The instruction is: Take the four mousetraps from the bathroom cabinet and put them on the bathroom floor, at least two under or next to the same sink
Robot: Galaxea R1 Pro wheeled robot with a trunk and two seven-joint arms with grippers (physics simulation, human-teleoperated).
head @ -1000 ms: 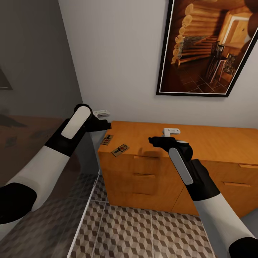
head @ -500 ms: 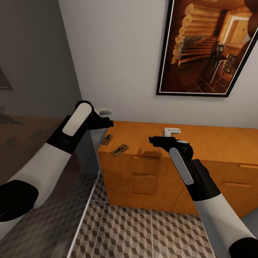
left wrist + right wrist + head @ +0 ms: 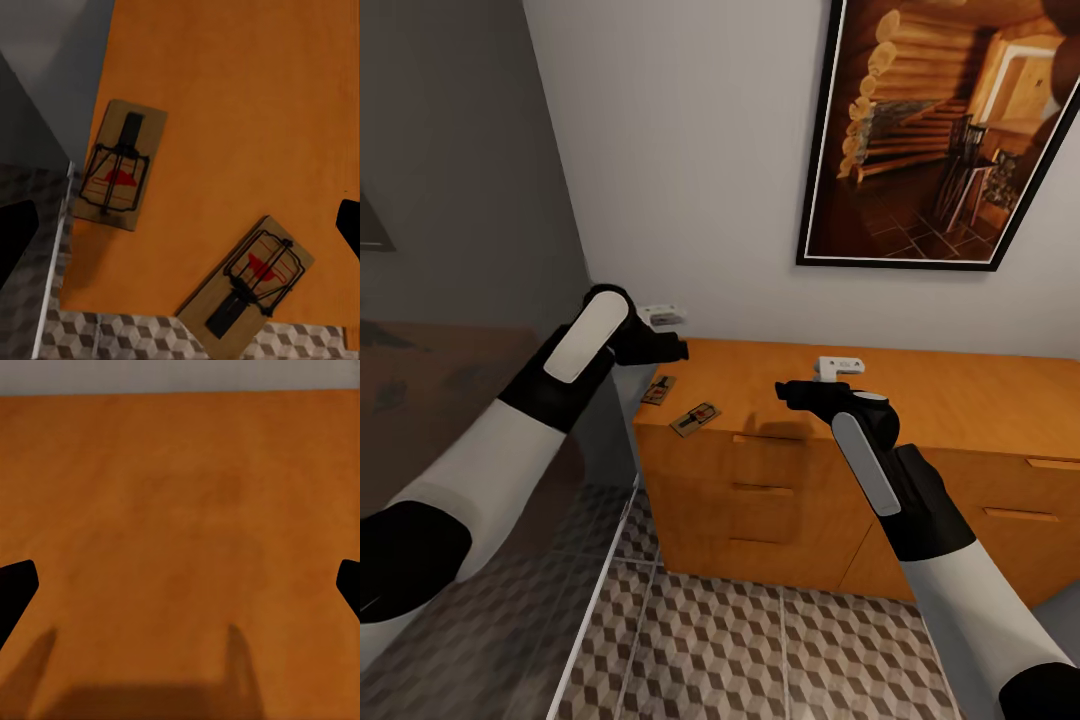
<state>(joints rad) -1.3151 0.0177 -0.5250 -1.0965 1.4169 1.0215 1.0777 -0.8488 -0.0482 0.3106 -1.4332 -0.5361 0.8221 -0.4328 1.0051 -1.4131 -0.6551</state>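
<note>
The left gripper (image 3: 672,348), jaws apart and empty, hangs above the cabinet (image 3: 920,400) corner where two mousetraps (image 3: 114,166) (image 3: 247,281) lie – one at the front edge, easily nudged off. The right gripper (image 3: 788,392), also apart, hovers over bare top.

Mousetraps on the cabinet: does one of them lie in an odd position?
Yes. The nearer mousetrap lies askew, one corner sticking out over the front edge of the cabinet. The other mousetrap lies fully on top.

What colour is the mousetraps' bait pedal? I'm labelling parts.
Red, clearest in the left wrist view on both mousetraps.
</note>
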